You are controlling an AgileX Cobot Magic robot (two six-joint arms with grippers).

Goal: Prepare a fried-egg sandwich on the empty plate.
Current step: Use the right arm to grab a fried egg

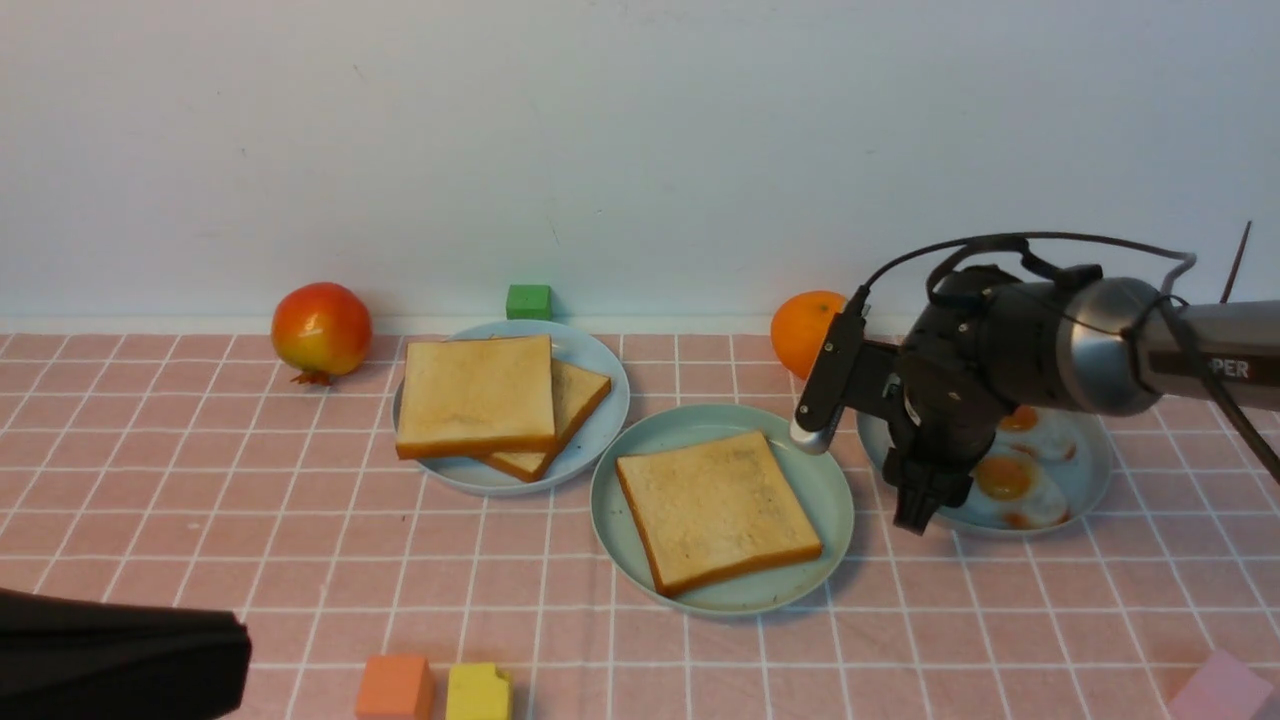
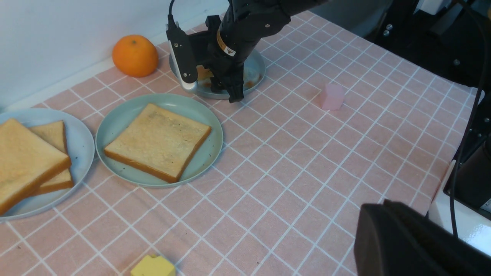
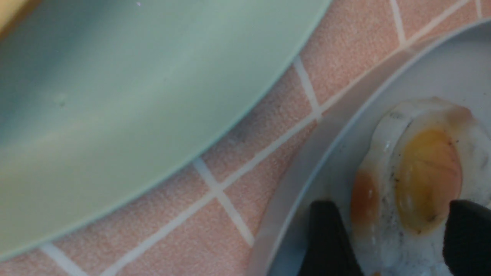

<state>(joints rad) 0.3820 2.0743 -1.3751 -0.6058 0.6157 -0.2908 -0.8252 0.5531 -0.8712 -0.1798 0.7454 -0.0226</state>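
Your right gripper (image 1: 925, 495) hangs over the near-left part of the grey-blue plate (image 1: 1085, 470) at the right of the table. Its two dark fingers (image 3: 328, 237) stand apart, with the near fried egg (image 1: 1012, 488) lying between their tips and the orange yolk in the gap. You cannot tell from these views whether the tips touch the egg white. A second egg lies farther back on the same plate, partly hidden by the arm. The mint-green plate (image 1: 690, 425) sits in the middle, just left of the egg plate, with a strip of pink checked tablecloth (image 1: 900, 620) between their rims. It holds one toast slice (image 1: 716, 508) lying flat, with nothing on top of it. Far left of it, a pale blue plate (image 1: 600, 400) carries two more toast slices (image 1: 478, 396), one lying over the other. Your left gripper (image 1: 120, 655) shows only as a dark mass at the near-left corner, well apart from all the plates, and its pincer is together. A pomegranate (image 1: 321, 330), a green block (image 1: 528, 301) and an orange (image 1: 805, 330) stand along the far wall. An orange block (image 1: 396, 688), a yellow block (image 1: 478, 692) and a pink block (image 1: 1222, 690) sit along the near edge.
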